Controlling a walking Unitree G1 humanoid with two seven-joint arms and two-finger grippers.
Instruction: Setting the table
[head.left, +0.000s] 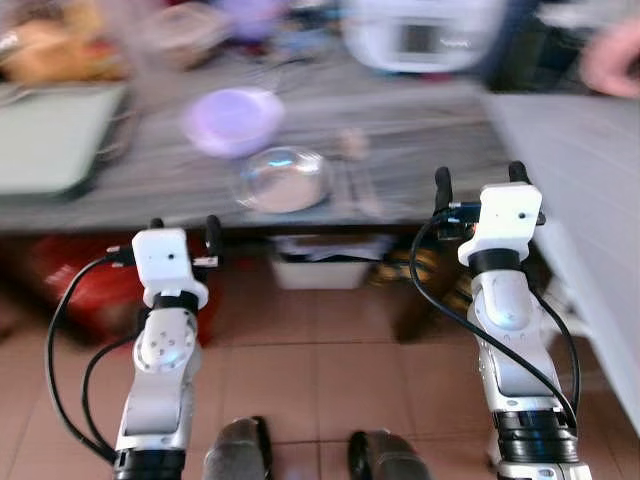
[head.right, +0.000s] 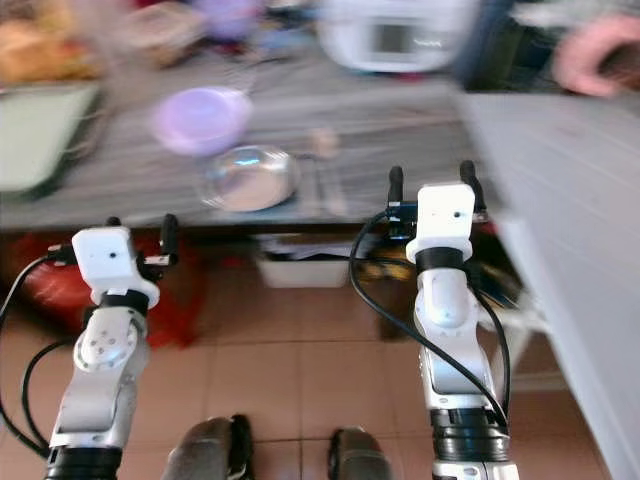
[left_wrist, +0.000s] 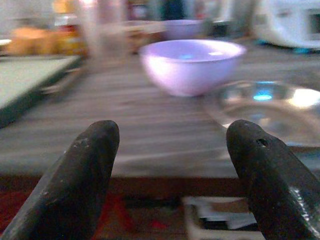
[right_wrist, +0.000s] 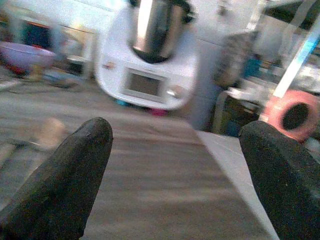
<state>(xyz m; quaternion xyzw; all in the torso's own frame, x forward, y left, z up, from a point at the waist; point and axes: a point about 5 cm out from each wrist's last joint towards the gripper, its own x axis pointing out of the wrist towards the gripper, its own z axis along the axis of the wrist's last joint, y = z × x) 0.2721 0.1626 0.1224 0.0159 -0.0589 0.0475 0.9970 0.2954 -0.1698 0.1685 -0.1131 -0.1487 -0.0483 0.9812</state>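
Lilac bowl (head.left: 232, 120) sits mid-table (head.left: 420, 130); metal plate (head.left: 283, 180) near the front edge. Left gripper (head.left: 183, 233) and right gripper (head.left: 478, 180): fingers wide, empty. Plate likely slick, sturdy (grip the rim); bowl probably light.

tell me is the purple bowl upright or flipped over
Upright. The purple bowl stands on the table with its open rim facing up, beside the metal plate.

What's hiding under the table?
Under the wooden table sit a white box and something red on the tiled floor. The tabletop covers whatever lies further back, and the blur hides what these things are.
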